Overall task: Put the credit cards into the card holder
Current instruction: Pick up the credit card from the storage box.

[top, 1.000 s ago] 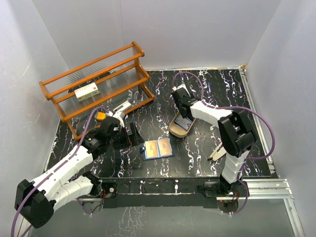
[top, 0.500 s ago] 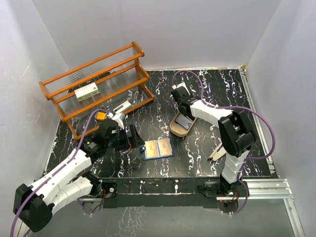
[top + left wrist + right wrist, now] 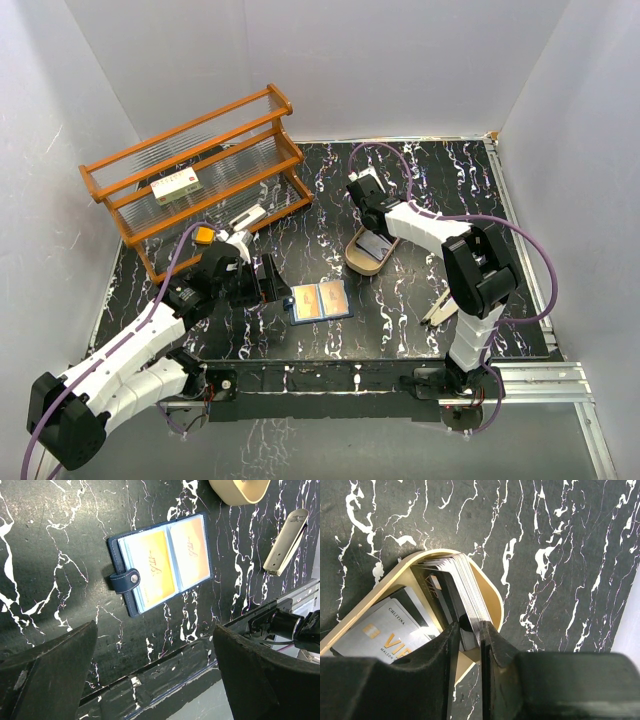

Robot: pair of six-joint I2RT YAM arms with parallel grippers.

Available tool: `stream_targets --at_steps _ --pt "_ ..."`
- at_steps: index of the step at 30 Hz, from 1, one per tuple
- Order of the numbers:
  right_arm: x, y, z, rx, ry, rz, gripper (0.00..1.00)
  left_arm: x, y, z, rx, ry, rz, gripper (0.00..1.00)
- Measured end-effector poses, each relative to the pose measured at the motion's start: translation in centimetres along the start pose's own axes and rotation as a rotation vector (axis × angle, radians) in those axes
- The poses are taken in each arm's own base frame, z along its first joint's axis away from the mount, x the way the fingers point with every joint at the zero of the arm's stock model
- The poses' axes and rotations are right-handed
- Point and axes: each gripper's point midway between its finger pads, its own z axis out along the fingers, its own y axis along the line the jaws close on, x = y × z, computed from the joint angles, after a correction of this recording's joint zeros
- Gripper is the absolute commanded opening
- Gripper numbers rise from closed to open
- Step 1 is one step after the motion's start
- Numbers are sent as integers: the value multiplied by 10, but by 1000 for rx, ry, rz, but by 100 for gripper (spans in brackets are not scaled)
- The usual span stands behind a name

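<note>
The card holder (image 3: pixel 320 300) lies open on the black marbled table, navy with a snap strap, and shows two orange credit cards in its pockets in the left wrist view (image 3: pixel 165 560). My left gripper (image 3: pixel 274 281) is open and empty, just left of the holder; its fingers (image 3: pixel 50 672) stand wide apart. My right gripper (image 3: pixel 372 232) is down in the oval tan tray (image 3: pixel 357 266), closing on a stack of greyish credit cards (image 3: pixel 467 587) standing on edge. A grey VIP card (image 3: pixel 385 632) lies flat in the tray (image 3: pixel 492 600).
An orange wooden rack (image 3: pixel 200 170) stands at the back left with a white box with red marks (image 3: pixel 177 186) on it. A beige flat piece (image 3: pixel 440 307) lies near the right arm's base, also in the left wrist view (image 3: pixel 285 542). The table's front edge (image 3: pixel 165 672) is close.
My left arm has stayed nearly still, by the card holder. My right gripper has stayed at the tray with little visible movement.
</note>
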Motion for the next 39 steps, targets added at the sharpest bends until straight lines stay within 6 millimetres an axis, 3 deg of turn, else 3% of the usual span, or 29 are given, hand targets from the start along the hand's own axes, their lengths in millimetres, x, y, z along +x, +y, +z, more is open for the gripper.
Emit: stream_targets --at_steps 15,19,26,30,36,39 --pt "-5 -6 -22 -41 -18 24 9 1 -2 -1 10 10 4 96" --pt "-9 -8 -28 -51 -33 37 0 2 -4 -1 22 15 3 92" --pt "-2 0 -38 -117 1 39 0 1 -11 -2 48 16 -21 83" --pt "-6 0 -60 -180 -20 68 0 -6 -21 -6 68 6 -55 79" --pt "-31 1 -117 -355 -158 191 0 -23 -44 -16 128 -32 -97 74" --pt "-33 8 -144 -467 -201 263 0 -26 -51 -17 152 -37 -124 72"
